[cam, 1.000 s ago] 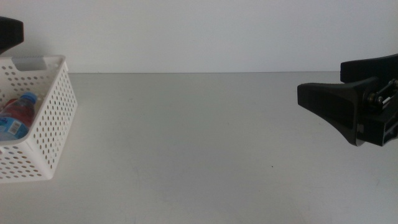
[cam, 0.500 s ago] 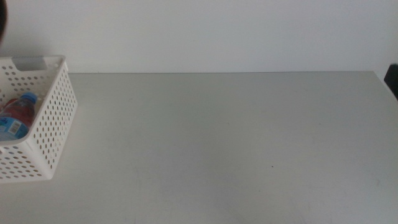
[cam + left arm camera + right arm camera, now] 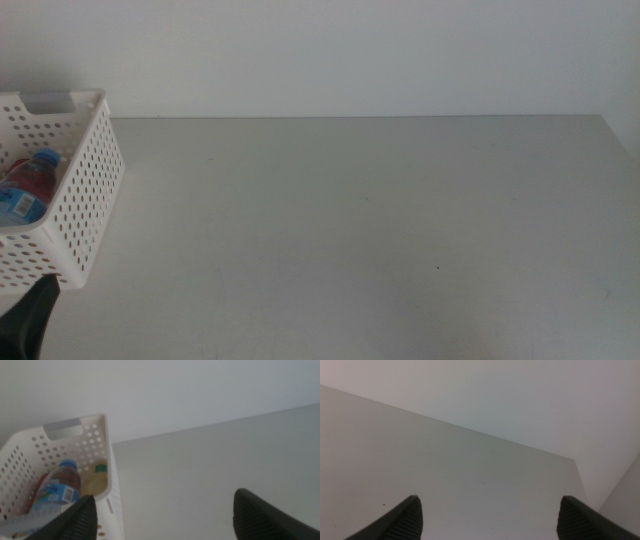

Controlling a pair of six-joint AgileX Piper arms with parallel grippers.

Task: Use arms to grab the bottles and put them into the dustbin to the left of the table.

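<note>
- Seemingly finished, the middle view shows the white rectangular perforated plastic basket (image 3: 78, 190) at the left edge of the frame on the wide light-grey matte tabletop (image 3: 360, 220), with no bottle standing on the visible part of that surface. Inside the basket lies a small clear water bottle with a blue cap (image 3: 30, 180), against something red that I cannot identify.
- At the lower left corner a dark tip of the left gripper (image 3: 25, 320) pokes in just below the basket; the right gripper is out of this view.
- Over in the left wrist view, the left gripper (image 3: 165, 515) has its two dark jaws standing wide apart and empty, beside the basket (image 3: 102, 445). The water bottle (image 3: 60, 482) lies on its side in the left of the frame, a pale-yellow tea bottle with a green cap (image 3: 97, 480) next to it.
- These bottles I judge light, thin-walled and smooth, likely to slip or dent, so the mid-body is the sensible place to grip, jaws across the width.
- The slim red can cannot be clearly made out; much of the basket's interior is cut off.
- Lastly, the right wrist view shows the right gripper (image 3: 487, 517) with jaws spread and holding nothing, over the bare tabletop (image 3: 445, 470).
</note>
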